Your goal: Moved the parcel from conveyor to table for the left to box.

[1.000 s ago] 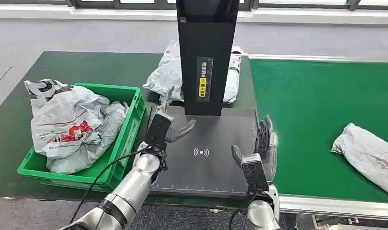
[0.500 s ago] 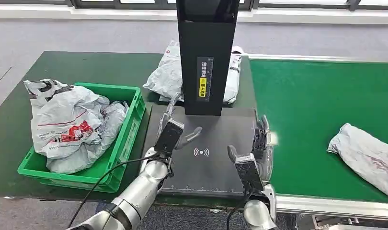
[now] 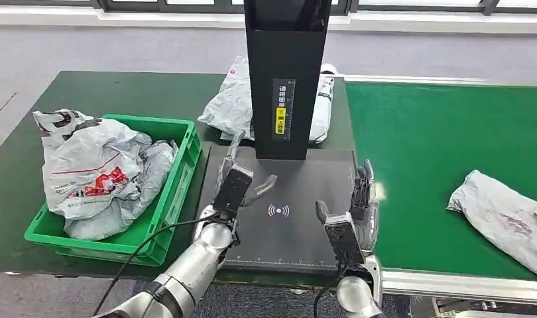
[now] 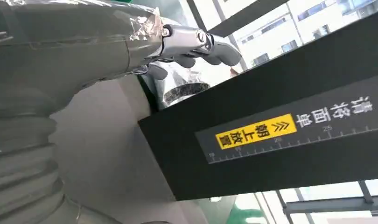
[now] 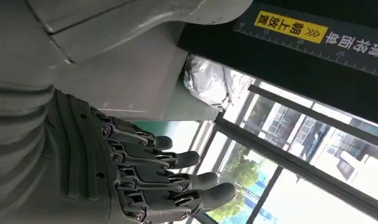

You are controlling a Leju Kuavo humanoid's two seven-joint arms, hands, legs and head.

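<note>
A dark green surface (image 3: 107, 89) was seen beside a bright green conveyor belt (image 3: 425, 146), with grey carpeted floor (image 3: 120, 46) beyond and window frames along the far wall. A flat black scanning pad (image 3: 286, 232) lay at the middle of the surface, carrying a tall black upright post (image 3: 286, 73) marked with a yellow label. A green plastic crate (image 3: 166, 192) stuffed with crumpled grey mailer bags (image 3: 97, 172) stood to the left of the pad, and another grey mailer bag (image 3: 229, 103) lay behind the post. The crumpled grey plastic parcel (image 3: 501, 218) was seen on the conveyor belt, well to the right and apart from both hands.

The left hand (image 3: 236, 182) was held above the pad's left part, fingers spread and holding nothing. The right hand (image 3: 352, 212) was raised at the pad's right edge, fingers straight and apart, also holding nothing.

Compared with a second earlier, the parcel was carried a little leftward along the belt, the left hand was shifted slightly right and down, and the right hand was moved slightly left.
</note>
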